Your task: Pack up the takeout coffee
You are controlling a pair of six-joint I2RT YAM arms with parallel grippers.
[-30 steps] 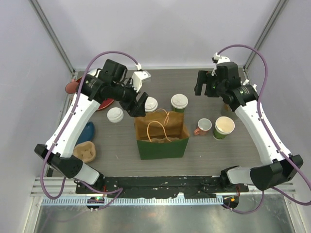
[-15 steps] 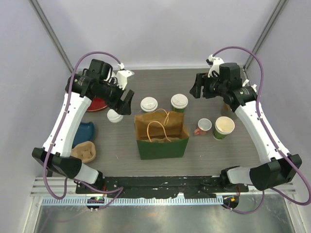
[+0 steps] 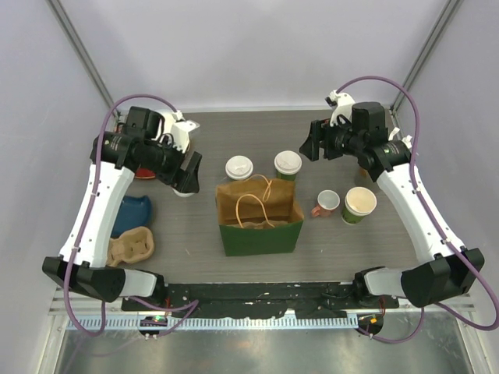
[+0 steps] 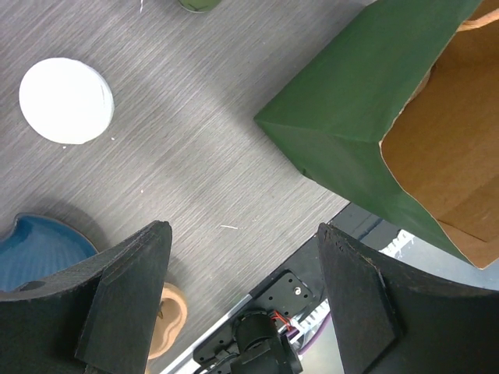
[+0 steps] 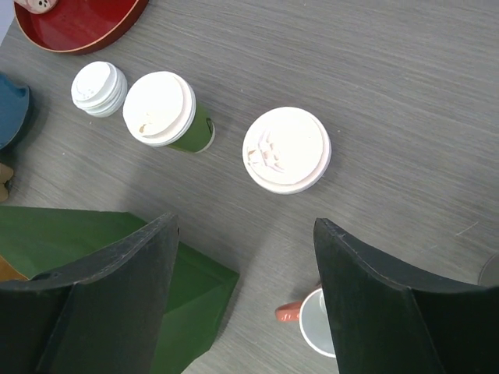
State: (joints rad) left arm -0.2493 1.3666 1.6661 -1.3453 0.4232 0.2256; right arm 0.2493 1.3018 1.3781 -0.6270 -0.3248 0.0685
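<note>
Two lidded green takeout cups stand behind the bag, the left cup (image 3: 239, 167) and the right cup (image 3: 288, 163). Both show in the right wrist view, the left cup (image 5: 160, 109) and the right cup (image 5: 286, 149). The green paper bag (image 3: 260, 218) stands open in the middle with its brown inside showing, and its corner shows in the left wrist view (image 4: 359, 117). My left gripper (image 3: 187, 173) is open and empty, left of the cups, above a loose white lid (image 4: 66, 101). My right gripper (image 3: 312, 146) is open and empty, just right of the right cup.
A pink-handled mug (image 3: 326, 203) and a lidless green cup (image 3: 359, 205) stand right of the bag. A red plate (image 5: 78, 23), a blue dish (image 3: 129, 214) and a tan cup carrier (image 3: 129, 245) lie at the left. The loose lid also shows in the right wrist view (image 5: 99, 88).
My left gripper has drawn back leftward from beside the left cup to over the loose lid. My right gripper has shifted slightly left. The cups have not moved.
</note>
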